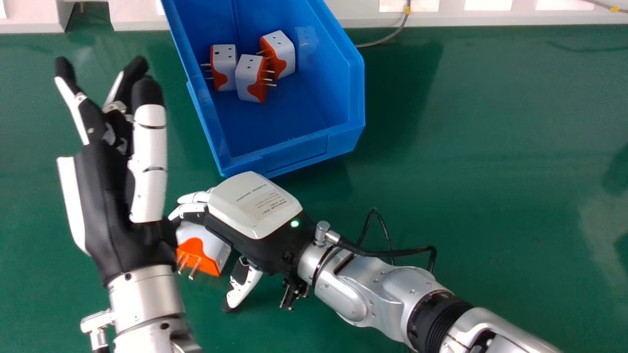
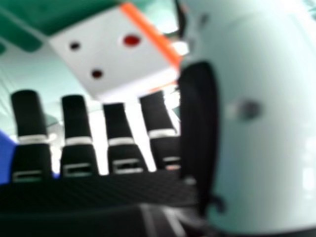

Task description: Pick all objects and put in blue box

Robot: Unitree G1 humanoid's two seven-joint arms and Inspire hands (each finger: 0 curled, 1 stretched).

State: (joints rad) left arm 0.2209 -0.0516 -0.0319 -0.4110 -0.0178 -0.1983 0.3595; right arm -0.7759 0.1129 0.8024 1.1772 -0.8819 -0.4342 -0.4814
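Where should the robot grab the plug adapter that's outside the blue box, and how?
Probably by the flat sides of the plug adapter's white body, coming from the robot's right, with the right hand pinching between fingers and thumb. Those broad sides give more to hold than the thin metal prongs, which stick out of the orange end towards the robot.

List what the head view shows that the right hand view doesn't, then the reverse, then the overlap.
Head view: three white-and-orange plugs inside the blue box, the fingers of the left hand extended, and the metal prongs of the plug outside the box.
Right hand view: the outside plug's white face with its holes, seen just past the dark fingertips.
Both: the outside plug, the right hand beside it and some green table.
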